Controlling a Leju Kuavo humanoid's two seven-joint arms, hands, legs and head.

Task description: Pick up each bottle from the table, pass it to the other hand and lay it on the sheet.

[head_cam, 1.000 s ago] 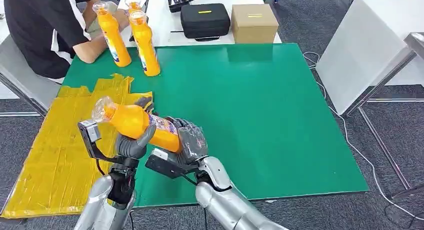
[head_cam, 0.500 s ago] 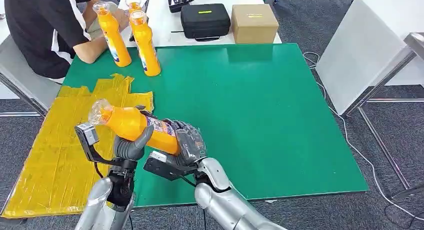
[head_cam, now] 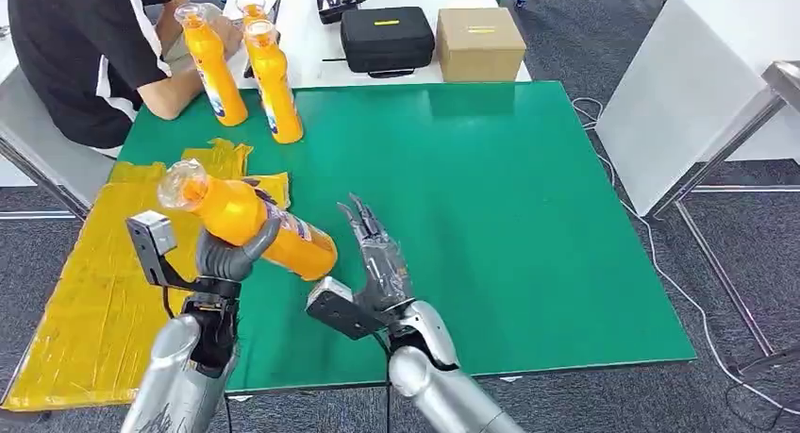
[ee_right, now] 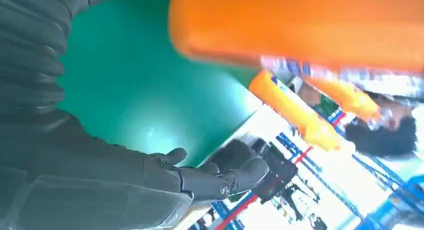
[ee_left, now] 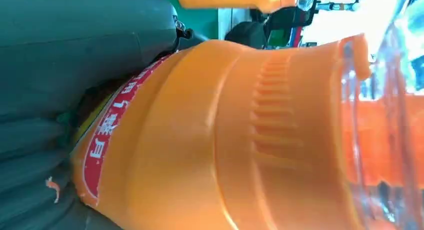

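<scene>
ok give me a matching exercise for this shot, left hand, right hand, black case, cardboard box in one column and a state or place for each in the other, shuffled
Things:
1. left hand
2. right hand
3. black case
4. cardboard box

States or places:
A. on the white table, nearest its right end
B. grips the orange bottle
C. open, holding nothing
D. on the white table, left of the box

Pairs: 1-B, 2-C, 3-D, 4-A

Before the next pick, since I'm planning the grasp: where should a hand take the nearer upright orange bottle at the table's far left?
Probably around the wide lower body of the nearer standing bottle, coming in from its open right side. It stands upright, its neck narrows toward the clear cap, and the other bottle and a person's arm crowd its left.
</scene>
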